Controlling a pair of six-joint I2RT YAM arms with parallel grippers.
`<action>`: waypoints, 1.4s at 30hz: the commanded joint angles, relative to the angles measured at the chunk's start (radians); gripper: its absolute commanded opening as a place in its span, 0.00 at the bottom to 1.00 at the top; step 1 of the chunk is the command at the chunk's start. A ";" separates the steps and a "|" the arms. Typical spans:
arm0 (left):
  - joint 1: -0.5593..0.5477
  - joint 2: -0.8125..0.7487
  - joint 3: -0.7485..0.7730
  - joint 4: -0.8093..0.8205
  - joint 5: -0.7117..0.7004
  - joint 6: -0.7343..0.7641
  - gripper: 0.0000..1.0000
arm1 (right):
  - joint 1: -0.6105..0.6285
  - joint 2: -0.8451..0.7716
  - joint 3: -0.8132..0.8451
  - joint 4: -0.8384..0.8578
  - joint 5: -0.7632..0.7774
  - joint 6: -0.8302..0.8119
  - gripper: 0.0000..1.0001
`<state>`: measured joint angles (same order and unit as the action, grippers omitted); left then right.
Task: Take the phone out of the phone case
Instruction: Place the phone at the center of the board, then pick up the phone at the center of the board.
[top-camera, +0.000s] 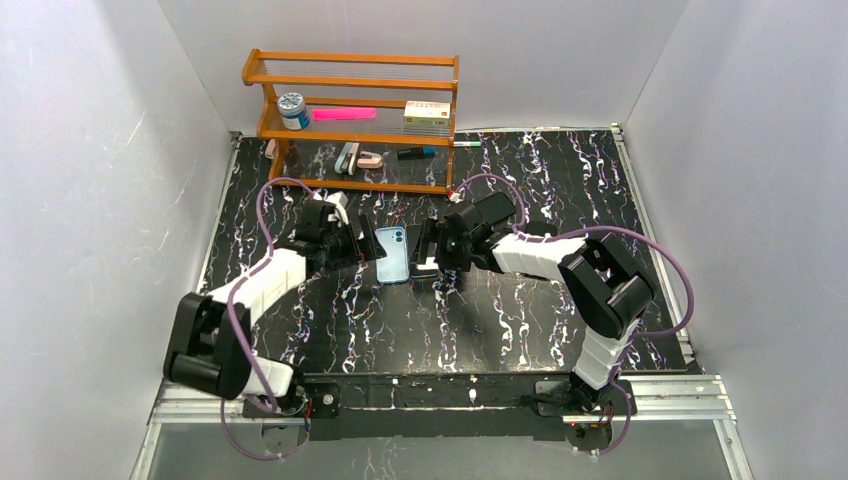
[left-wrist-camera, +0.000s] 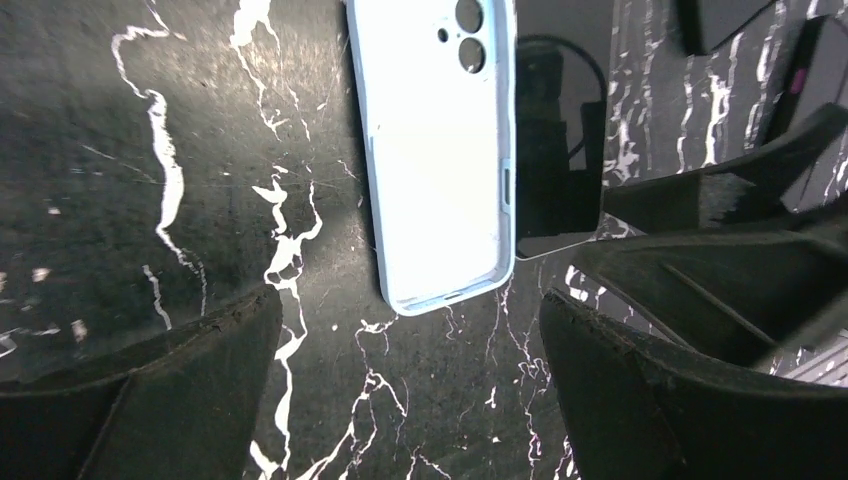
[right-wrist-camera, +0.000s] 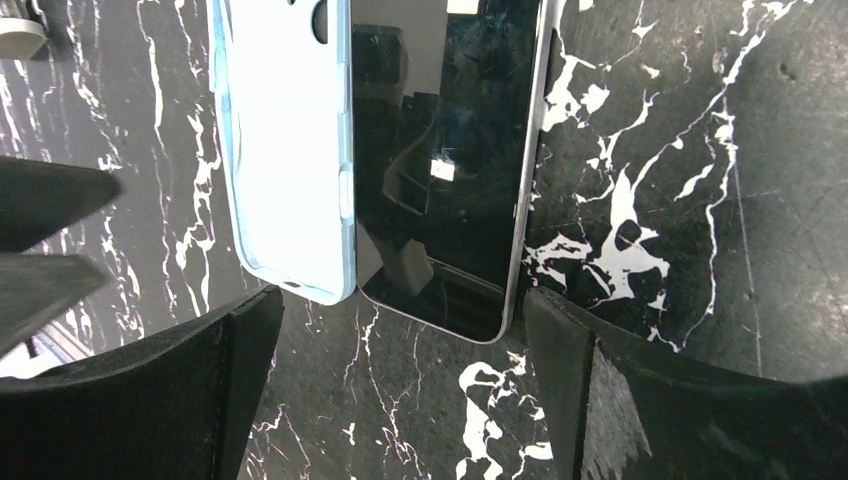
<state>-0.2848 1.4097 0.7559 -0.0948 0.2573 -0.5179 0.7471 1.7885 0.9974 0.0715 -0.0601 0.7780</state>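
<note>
Right wrist: one phone (right-wrist-camera: 440, 150), one case (right-wrist-camera: 290, 150).

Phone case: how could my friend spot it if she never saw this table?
Start at the black marbled table and find the wooden shelf at its back. In front of the shelf, mid-table, two flat slabs lie side by side. The phone case is the pale blue one with round camera holes, left of the phone, which is black and shiny.

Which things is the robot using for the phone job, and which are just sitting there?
For the job: phone case, phone, left claw, right claw.
Just lying about: wooden rack, jar, pink bar, small box.
</note>
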 joint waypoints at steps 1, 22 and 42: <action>0.002 -0.152 -0.023 -0.071 -0.104 0.084 0.98 | 0.009 0.019 0.021 -0.277 0.103 -0.039 0.99; -0.017 -0.413 -0.078 -0.130 -0.366 0.189 0.98 | -0.240 0.271 0.647 -0.654 0.734 0.095 0.99; -0.108 -0.402 -0.078 -0.121 -0.403 0.194 0.98 | -0.273 0.474 0.822 -0.832 0.577 0.257 0.99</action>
<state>-0.3775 1.0088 0.6823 -0.2180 -0.1169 -0.3321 0.4725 2.2395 1.7988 -0.6434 0.5690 0.9302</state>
